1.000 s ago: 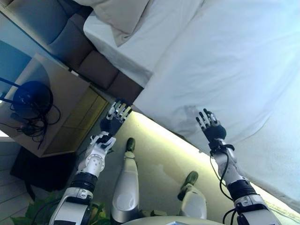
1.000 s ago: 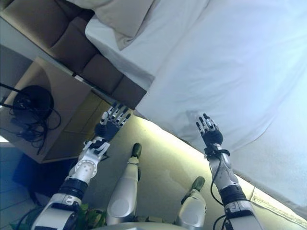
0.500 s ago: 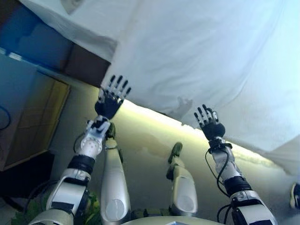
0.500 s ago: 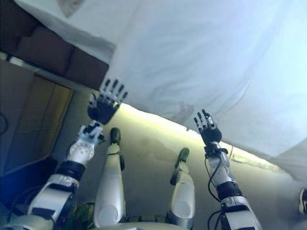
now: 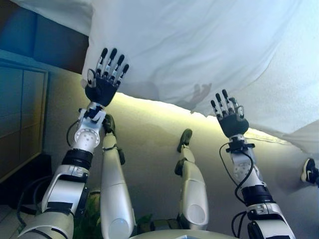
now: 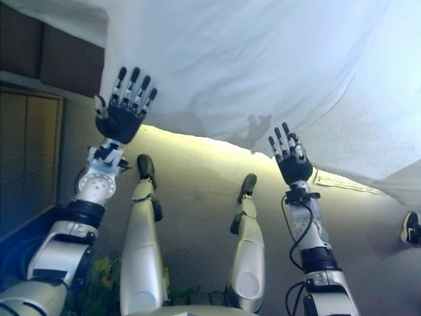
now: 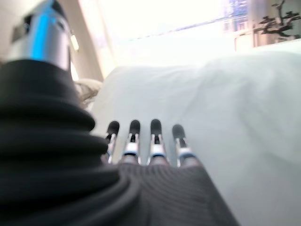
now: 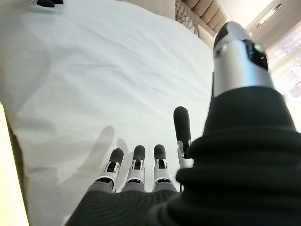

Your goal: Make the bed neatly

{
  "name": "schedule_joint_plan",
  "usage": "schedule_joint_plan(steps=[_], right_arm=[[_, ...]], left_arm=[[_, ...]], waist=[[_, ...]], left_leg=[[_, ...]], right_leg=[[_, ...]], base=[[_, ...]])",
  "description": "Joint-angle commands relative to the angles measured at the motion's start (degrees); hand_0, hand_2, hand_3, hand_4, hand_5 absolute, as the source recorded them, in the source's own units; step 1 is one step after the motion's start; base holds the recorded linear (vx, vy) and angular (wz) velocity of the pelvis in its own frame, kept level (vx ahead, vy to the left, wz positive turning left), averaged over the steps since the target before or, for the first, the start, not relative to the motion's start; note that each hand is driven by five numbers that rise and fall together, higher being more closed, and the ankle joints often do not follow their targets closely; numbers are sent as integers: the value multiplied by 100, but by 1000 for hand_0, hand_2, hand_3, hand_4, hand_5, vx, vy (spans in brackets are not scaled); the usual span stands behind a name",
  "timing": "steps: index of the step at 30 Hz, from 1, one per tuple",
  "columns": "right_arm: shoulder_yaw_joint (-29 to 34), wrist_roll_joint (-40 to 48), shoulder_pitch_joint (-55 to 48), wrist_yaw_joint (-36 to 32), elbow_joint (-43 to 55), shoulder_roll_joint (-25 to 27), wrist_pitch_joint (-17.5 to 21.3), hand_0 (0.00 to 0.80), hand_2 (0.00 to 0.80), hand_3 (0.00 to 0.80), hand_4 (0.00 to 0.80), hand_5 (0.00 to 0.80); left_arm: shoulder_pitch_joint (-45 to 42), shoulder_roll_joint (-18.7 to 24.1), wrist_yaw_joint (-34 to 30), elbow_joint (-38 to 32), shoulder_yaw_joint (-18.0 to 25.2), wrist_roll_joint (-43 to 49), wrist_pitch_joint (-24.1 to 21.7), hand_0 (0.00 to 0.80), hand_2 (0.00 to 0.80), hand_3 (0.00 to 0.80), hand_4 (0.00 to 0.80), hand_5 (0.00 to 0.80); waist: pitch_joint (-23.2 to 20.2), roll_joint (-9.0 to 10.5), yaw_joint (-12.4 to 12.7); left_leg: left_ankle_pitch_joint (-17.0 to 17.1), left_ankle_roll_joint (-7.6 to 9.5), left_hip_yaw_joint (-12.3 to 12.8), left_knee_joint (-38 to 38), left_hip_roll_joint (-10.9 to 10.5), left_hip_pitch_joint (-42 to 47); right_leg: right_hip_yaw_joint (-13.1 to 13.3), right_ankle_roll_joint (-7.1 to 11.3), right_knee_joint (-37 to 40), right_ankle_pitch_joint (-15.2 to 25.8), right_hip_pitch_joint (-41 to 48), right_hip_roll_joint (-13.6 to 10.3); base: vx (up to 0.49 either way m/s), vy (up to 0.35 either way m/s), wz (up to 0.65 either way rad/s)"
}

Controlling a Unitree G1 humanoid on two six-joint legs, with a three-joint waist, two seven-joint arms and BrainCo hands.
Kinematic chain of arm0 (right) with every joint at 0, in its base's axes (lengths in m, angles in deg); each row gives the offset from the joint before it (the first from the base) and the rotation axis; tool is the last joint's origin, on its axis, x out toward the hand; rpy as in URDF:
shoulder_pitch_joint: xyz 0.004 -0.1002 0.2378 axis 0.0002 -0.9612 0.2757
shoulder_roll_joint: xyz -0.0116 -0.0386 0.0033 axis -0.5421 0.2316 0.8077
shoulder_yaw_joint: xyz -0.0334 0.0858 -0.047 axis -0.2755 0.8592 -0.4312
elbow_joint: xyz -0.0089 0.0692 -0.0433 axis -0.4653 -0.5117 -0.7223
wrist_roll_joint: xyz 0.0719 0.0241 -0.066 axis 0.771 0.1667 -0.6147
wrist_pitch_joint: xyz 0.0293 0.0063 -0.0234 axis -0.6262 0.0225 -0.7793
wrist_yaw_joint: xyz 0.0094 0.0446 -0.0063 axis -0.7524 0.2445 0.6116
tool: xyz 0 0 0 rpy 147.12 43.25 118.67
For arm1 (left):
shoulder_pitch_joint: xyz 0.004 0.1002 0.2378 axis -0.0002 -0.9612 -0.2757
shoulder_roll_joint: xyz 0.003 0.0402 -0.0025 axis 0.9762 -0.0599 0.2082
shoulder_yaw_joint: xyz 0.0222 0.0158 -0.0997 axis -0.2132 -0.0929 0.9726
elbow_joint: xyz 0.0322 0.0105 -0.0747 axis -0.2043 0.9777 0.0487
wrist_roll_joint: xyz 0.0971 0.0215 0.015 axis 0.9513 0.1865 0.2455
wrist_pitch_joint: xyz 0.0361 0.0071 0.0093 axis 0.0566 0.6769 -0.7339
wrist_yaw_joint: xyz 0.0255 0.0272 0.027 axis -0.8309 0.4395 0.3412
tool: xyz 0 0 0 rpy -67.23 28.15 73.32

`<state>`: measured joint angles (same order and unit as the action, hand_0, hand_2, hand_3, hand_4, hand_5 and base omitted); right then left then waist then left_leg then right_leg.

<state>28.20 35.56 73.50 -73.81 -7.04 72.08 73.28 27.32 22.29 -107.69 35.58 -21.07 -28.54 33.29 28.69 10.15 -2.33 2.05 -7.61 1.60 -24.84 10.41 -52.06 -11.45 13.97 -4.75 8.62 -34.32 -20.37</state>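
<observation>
Bed (image 5: 209, 45): white sheet draped over its near edge, across the far side.
Left hand (image 5: 102, 82): fingers straight, spread, by the sheet's left corner.
Right hand (image 5: 230, 117): fingers straight, empty, near the sheet's edge.

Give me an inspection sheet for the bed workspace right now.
Surface: white rumpled duvet covers the bed, its edge hanging over the lit side.
Job's things: duvet only; no pillow in the eye views.
Clutter: nothing seen on the duvet.
Hands: left hand fingers straight, raised at the duvet's edge, holding nothing; right hand fingers straight, just below the hanging edge, holding nothing.
Cables: nothing seen apart from the robot's own.
Surroundings: dark padded headboard panels, wooden cabinet, a person's dark shoe on the floor.
</observation>
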Motion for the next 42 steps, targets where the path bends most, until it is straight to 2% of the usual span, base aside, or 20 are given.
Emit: schedule_joint_plan(steps=[1,11,12,13,15,19,25,32,42], right_arm=[[347,-154,49,-119,547,341,5,0,0,0,0,0],[210,-191,172,116,981,350,-17,0,0,0,0,0],[183,-179,138,87,980,354,-5,0,0,0,0,0],[176,-166,138,67,987,360,7,0,0,0,0,0],[114,-135,102,65,1023,350,35,0,0,0,0,0],[26,-36,26,45,1088,298,131,0,0,0,0,0],[-134,141,-68,62,1150,313,255,0,0,0,0,0],[-264,345,-161,80,1179,414,453,0,0,0,0,0],[-295,291,-364,191,1311,443,665,0,0,0,0,0]], left_arm=[[375,200,-24,-351,365,-46,-43,0,0,0,0,0],[910,694,358,-222,374,-74,-78,0,0,0,0,0],[907,736,374,-197,382,-75,-92,0,0,0,0,0],[940,770,426,-197,372,-84,-117,0,0,0,0,0],[967,811,637,-163,340,-65,-187,0,0,0,0,0],[920,917,1401,-21,359,7,-344,0,0,0,0,0],[739,1088,2163,746,280,541,-340,0,0,0,0,0],[388,1376,2200,1422,460,782,-184,0,0,0,0,0],[-400,1493,2211,1597,985,663,-112,0,0,0,0,0]], waist=[[111,-83,77],[111,61,-1],[111,62,16],[111,73,2],[111,81,18],[111,101,44],[111,75,111],[111,-17,194],[111,-200,378]], left_leg=[[287,6,93,471,-100,245],[-121,112,37,-239,-11,-517],[-328,78,-24,-353,26,-489],[-315,103,-32,-411,11,-592],[-468,117,-87,-585,29,-692],[-517,186,-160,-772,27,-950],[-641,266,-297,-1032,46,-1171],[-679,345,-401,-1177,70,-1310],[-638,410,-470,-1118,25,-1377]], right_leg=[[147,-21,-140,744,-265,-286],[159,-121,-369,869,-1005,-260],[187,-87,-441,753,-978,-212],[178,-112,-474,795,-1075,-217],[181,-118,-611,745,-1178,-176],[139,-166,-806,765,-1429,-200],[120,-210,-1234,683,-1682,-214],[80,-226,-1625,638,-1911,-295],[-25,-235,-1938,506,-2071,-433]], base=[[2,55,-13],[18,58,-15],[73,48,-12],[96,41,-12],[34,29,-13],[6,3,-6],[5,-6,0],[7,-17,6],[4,-8,6]])
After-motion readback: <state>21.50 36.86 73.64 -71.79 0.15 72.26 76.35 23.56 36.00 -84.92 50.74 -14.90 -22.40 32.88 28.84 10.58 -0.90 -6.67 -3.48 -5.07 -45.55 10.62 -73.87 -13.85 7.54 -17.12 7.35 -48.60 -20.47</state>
